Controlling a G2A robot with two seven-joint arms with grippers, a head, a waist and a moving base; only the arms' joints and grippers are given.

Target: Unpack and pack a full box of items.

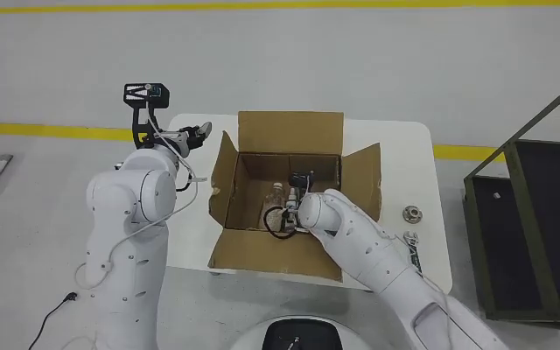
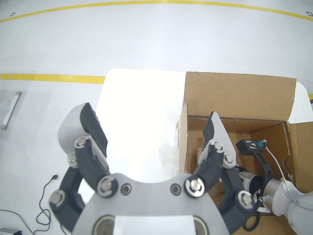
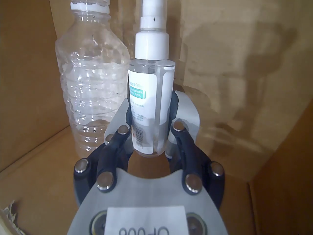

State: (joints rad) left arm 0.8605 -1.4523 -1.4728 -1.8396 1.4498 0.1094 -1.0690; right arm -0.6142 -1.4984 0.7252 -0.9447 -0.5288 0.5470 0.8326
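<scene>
the cardboard box (image 1: 290,131) stands open at the centre of the white worktop (image 1: 394,144), its four flaps folded out. the right jaws are down inside it, clamped on the lower body of a clear spray bottle (image 3: 151,86). the bottle lies flat, with a white pump head under a clear cap. a clear water bottle (image 3: 93,79) with a white cap lies on its side just beside it, close to a box wall; whether the two touch cannot be told. the left arm is at the upper left of the top view, over the worktop's left edge and outside the box. the left jaws are spread wide, with nothing between the ribbed black pads (image 2: 94,128). on the worktop right of the box lies a small round metal part (image 1: 412,213). just below it in the frame is another small item (image 1: 411,245), too small to name.
</scene>
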